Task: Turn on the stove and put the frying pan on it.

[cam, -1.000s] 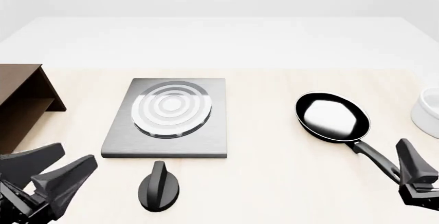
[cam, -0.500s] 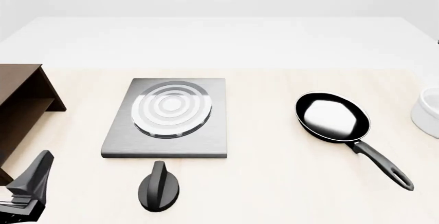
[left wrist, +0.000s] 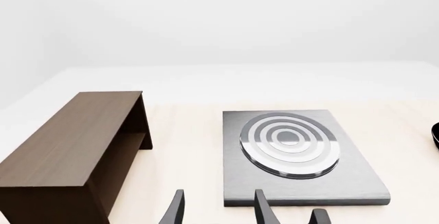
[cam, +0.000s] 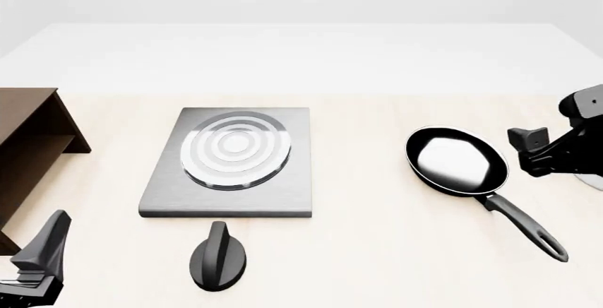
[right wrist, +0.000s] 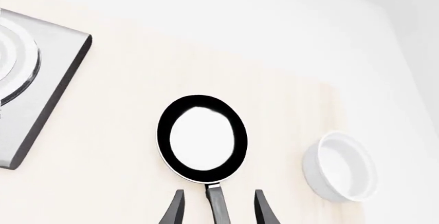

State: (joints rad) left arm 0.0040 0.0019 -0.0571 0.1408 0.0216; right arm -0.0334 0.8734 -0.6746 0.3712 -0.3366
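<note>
We are lining the right gripper (right wrist: 214,211), fingers spread and empty, over the pan (right wrist: 202,138) handle. Left gripper (left wrist: 216,211) is also released; we judge the pan handle needs gripping next.

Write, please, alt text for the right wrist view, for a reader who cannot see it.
The open right pincer hangs above the frying pan, its fingers on either side of the long black handle without touching it. The pan rests on the pale table, with a white bowl beside it and a corner of the grey stove further off.
</note>
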